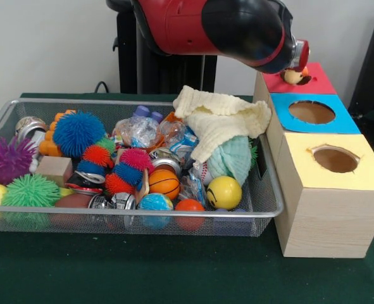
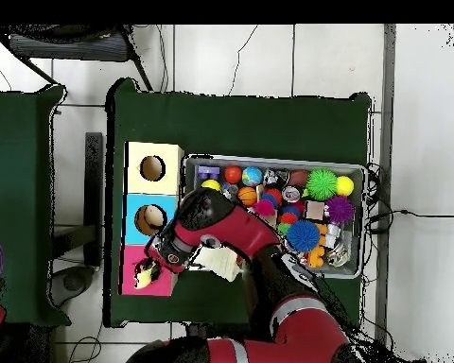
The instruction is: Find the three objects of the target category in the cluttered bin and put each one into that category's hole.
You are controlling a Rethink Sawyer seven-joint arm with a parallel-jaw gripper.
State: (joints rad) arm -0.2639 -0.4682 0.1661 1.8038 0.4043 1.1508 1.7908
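A wire bin [image 1: 262, 190] holds mixed clutter: a small basketball [image 1: 164, 183], a yellow smiley ball [image 1: 224, 192], a globe ball [image 1: 155, 202], spiky balls in blue [image 1: 78, 133], purple [image 1: 9, 159] and green [image 1: 30, 190], crushed cans and plastic bottles. A cream cloth [image 1: 221, 117] lies over a teal cloth [image 1: 236, 158]. To the right stands a wooden box with a red top [image 1: 316, 82], a blue top [image 1: 345, 120] and a yellow top [image 1: 364, 177]. My gripper [image 1: 295, 75] hangs over the red top with a small tan thing at its tip. In the overhead view the gripper [image 2: 148, 274] sits above the red section.
The arm [image 1: 224, 25] spans the bin's back right corner. In the overhead view the arm [image 2: 226, 225] crosses from the bin [image 2: 273, 159] to the box. A wooden block [image 1: 54, 170] and orange bricks [image 1: 50, 136] lie at the bin's left. Green cloth covers the table [image 1: 174, 272].
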